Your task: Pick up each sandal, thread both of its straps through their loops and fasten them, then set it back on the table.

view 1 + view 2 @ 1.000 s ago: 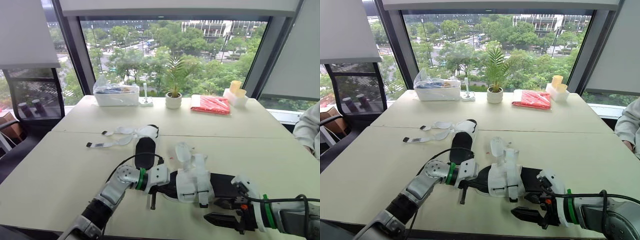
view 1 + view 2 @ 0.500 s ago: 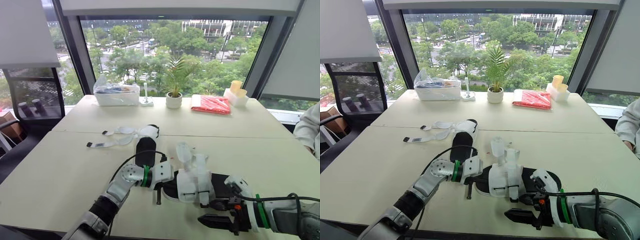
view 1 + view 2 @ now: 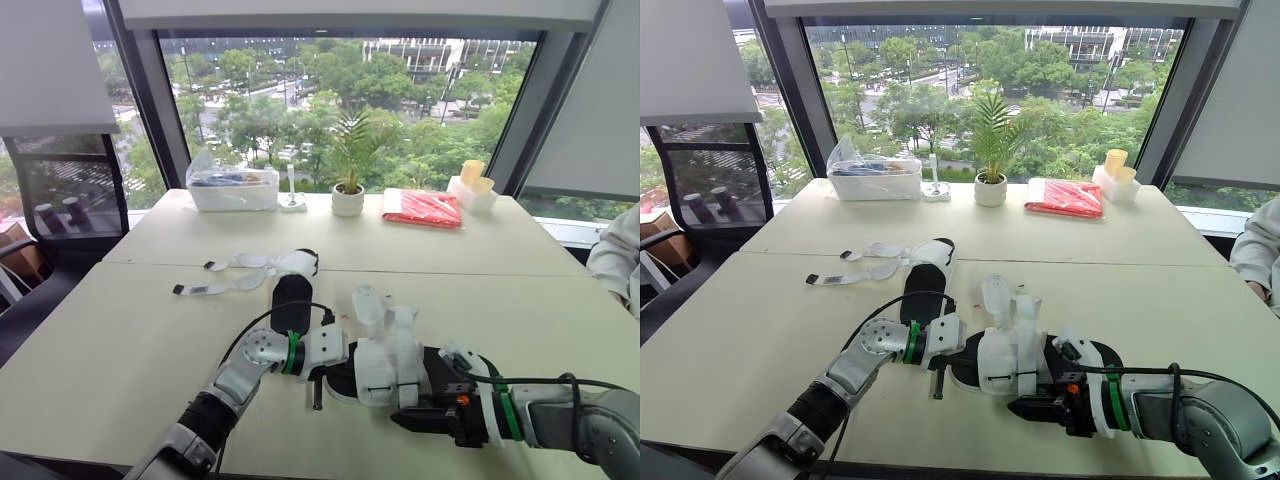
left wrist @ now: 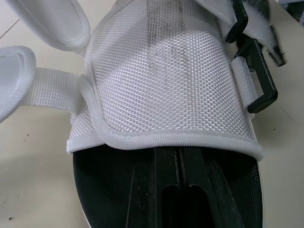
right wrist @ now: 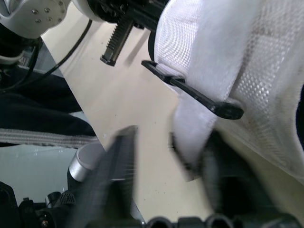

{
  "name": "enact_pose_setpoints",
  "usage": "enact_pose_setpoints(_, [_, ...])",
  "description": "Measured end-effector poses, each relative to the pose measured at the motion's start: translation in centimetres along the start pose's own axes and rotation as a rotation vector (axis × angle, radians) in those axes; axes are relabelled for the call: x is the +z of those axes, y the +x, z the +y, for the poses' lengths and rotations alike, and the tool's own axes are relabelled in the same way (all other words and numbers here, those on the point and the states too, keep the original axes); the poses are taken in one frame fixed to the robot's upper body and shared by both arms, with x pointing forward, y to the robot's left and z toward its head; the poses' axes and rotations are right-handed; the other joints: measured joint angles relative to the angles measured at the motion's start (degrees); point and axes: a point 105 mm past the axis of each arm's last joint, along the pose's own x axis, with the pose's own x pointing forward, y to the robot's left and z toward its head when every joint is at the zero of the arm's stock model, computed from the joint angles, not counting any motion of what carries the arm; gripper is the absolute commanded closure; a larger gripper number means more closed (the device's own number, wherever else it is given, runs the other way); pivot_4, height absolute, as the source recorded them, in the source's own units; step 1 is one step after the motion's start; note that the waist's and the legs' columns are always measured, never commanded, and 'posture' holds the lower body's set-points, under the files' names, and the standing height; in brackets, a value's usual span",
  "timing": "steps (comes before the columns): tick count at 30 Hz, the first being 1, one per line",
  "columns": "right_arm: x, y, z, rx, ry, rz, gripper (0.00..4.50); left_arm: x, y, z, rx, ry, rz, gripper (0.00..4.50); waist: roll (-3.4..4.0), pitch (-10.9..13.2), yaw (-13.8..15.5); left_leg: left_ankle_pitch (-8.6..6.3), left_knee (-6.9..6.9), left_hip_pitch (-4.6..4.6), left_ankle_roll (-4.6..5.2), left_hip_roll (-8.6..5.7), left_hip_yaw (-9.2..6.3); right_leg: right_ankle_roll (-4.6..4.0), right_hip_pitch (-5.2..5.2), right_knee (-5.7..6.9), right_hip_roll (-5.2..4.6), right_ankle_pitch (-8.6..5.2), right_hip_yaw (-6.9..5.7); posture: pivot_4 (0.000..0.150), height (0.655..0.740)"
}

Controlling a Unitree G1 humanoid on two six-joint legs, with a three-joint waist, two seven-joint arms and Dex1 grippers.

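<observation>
Near sandal: lies on the worktop between the two grippers. It has a black sole and a white mesh upper across the middle.
Its straps: one stands up loose on the far side of the upper, unfastened; the other runs across the upper and through its loop, its end hanging on the near side.
Its loop: a black rectangular ring sewn by a short white tab to the side of the upper. In the right wrist view it juts out over the worktop.
Left gripper: clenched, its fingers pressed together with nothing seen between them. They lie on the black insole at the open end of the sandal, tips just at the hem of the upper.
Right gripper: released, fingers spread wide at the near side of the sandal, just below the loop. A hanging white strap end sits in the gap close to one finger, and the other finger stands apart from it.
Second sandal: flat on the worktop just beyond the left gripper, sole up the table. Its two white straps are splayed out to the left, unfastened, with the dark tips resting on the surface.
Far edge of worktop: a clear bag of items, a small potted plant, a red packet and yellow cups are lined up by the window, well apart from both sandals.
Right edge: a person's pale sleeve.
</observation>
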Motion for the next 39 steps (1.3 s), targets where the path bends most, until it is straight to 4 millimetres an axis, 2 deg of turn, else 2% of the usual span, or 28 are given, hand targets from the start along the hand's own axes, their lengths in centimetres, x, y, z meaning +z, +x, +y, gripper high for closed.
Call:
enact_pose_setpoints(5, [-0.7, 0.0, -0.4, -0.01, 0.009, 0.049, 4.46, 0.1, 0.0, -0.1, 0.001, 0.002, -0.003, 4.5, 0.01, -0.01, 0.01, 0.0, 0.0, -0.15, 0.0, 0.0, 0.0, 0.01, -0.14, -0.01, -0.01, 0.01, -0.02, 0.15, 0.7374])
enact_pose_setpoints(9, [-3.0, -0.1, -0.2, -0.001, 0.059, 0.134, 4.46, 0.2, 0.0, -0.1, 0.0, 0.002, -0.005, 4.5, 0.02, -0.01, 0.08, 0.0, 0.0, -0.31, 0.0, -0.01, -0.01, 0.01, -0.27, -0.02, -0.02, 0.01, -0.03, 0.15, 0.7374])
enact_pose_setpoints(11, [-4.3, -0.3, 0.3, 0.019, 0.085, 0.18, 4.46, 0.2, 0.0, -0.2, 0.001, 0.001, -0.005, 4.5, 0.03, -0.02, 0.02, 0.0, 0.01, -0.39, 0.0, -0.02, -0.01, 0.02, -0.35, -0.02, -0.02, 0.01, -0.04, 0.15, 0.7374])
enact_pose_setpoints(16, [-5.4, -0.8, 2.3, 0.073, 0.073, 0.23, 4.46, 0.0, 0.1, -0.2, 0.008, -0.012, -0.001, 4.5, 0.08, -0.05, 0.18, -0.01, 0.03, -0.4, 0.01, -0.03, -0.02, 0.04, -0.35, -0.02, -0.02, 0.03, -0.05, 0.15, 0.7374])
enact_pose_setpoints(21, [-5.4, -1.6, 4.9, 0.123, 0.01, 0.251, 4.46, -0.2, 0.1, -0.2, 0.017, -0.013, 0.001, 4.5, 0.08, -0.07, 0.15, -0.01, 0.07, -0.41, 0.01, -0.04, -0.02, 0.06, -0.32, -0.03, -0.02, 0.04, -0.06, 0.15, 0.7374])
enact_pose_setpoints(24, [-4.4, -2.4, 6.7, 0.15, -0.065, 0.25, 4.46, -0.2, 0.2, -0.2, 0.014, 0.007, 0.006, 4.5, 0.1, -0.09, 0.15, -0.01, 0.08, -0.38, 0.02, -0.04, -0.02, 0.07, -0.28, -0.03, -0.02, 0.04, -0.06, 0.15, 0.7374])
enact_pose_setpoints(27, [-3.2, -3.3, 7.3, 0.134, -0.13, 0.246, 4.46, -0.2, 0.3, -0.3, 0.008, 0.03, 0.013, 4.5, 0.03, -0.13, 0.25, -0.01, 0.08, -0.29, 0.03, -0.04, -0.04, 0.07, -0.15, -0.08, -0.02, 0.04, -0.09, 0.15, 0.7374])
enact_pose_setpoints(32, [0.4, -4.6, 7.9, 0.094, -0.28, 0.204, 4.46, -0.3, 0.7, -0.4, -0.019, 0.101, 0.037, 4.5, -0.06, -0.23, 0.83, -0.03, 0.07, -0.14, 0.06, -0.04, -0.04, 0.03, 0.01, -0.14, -0.06, 0.02, -0.11, 0.15, 0.7374])
enact_pose_setpoints(36, [3.7, -4.8, 7.4, 0.044, -0.396, 0.115, 4.46, -0.2, 1.1, -0.4, -0.027, 0.118, 0.031, 4.5, -0.05, -0.26, 1.51, -0.03, 0.08, -0.14, 0.06, -0.05, -0.03, -0.13, 0.01, -0.17, -0.1, -0.07, -0.1, 0.15, 0.7374])
enact_pose_setpoints(39, [5.1, -4.7, 6.2, 0.0, -0.423, 0.079, 4.46, -0.1, 1.3, -0.4, -0.031, 0.122, 0.027, 4.5, -0.08, -0.27, 1.67, -0.03, 0.08, -0.18, 0.07, -0.09, -0.03, -0.13, 0.01, -0.18, -0.18, -0.07, -0.12, 0.15, 0.7374])
